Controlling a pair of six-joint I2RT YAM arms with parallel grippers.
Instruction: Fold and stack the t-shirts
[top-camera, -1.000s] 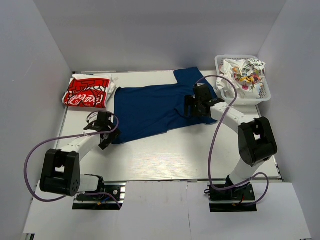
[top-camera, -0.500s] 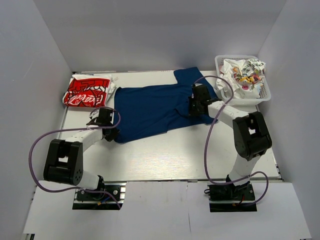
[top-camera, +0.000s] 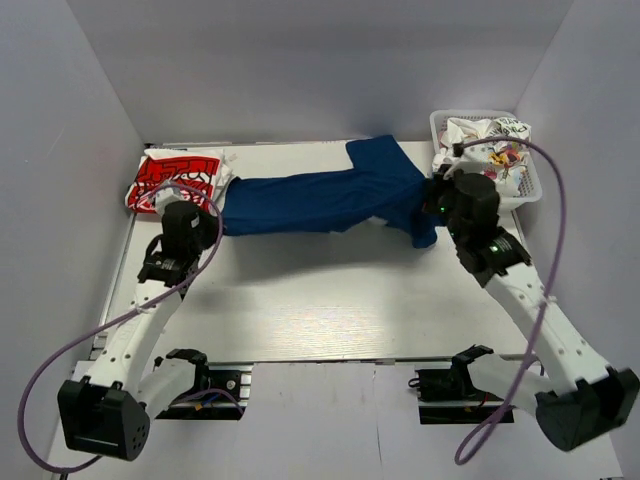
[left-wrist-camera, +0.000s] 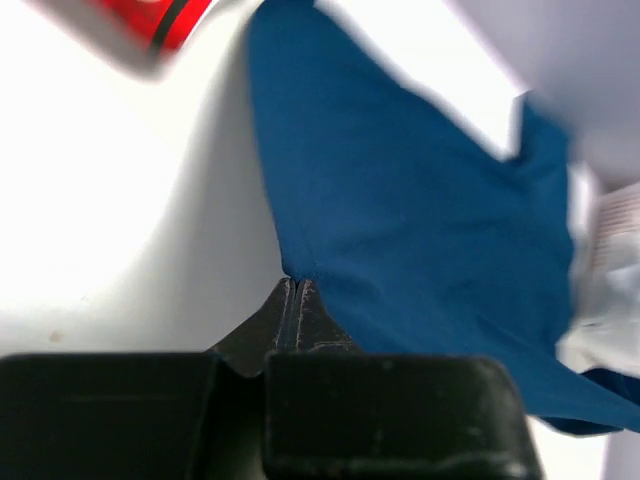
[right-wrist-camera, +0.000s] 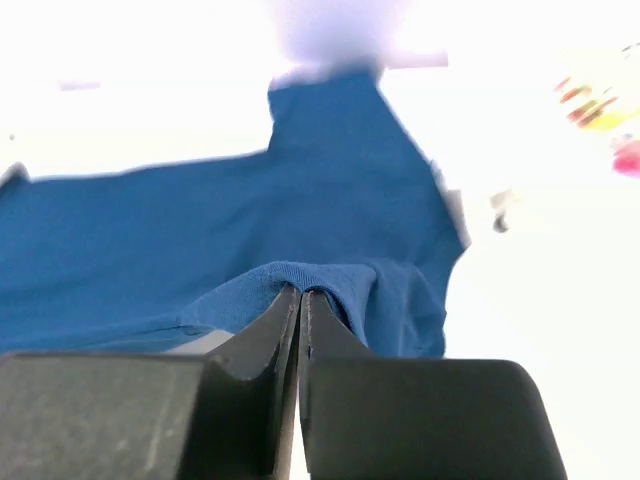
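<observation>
The navy blue t-shirt hangs stretched in a band between my two grippers, raised off the table along its near edge. My left gripper is shut on the shirt's left corner. On the right side, my right gripper is shut on a fold of the blue cloth. One sleeve reaches towards the back wall. A folded red-and-white lettered t-shirt lies at the back left, partly behind my left arm. White printed t-shirts fill the basket.
The white lattice basket stands at the back right, close behind my right wrist. Grey walls enclose the table on three sides. The white tabletop spreads between the shirt and the arm bases.
Both grippers have closed on the navy shirt's near edge and lifted it. The arms have spread outward and up, pulling the cloth from a flat spread into a narrower band.
</observation>
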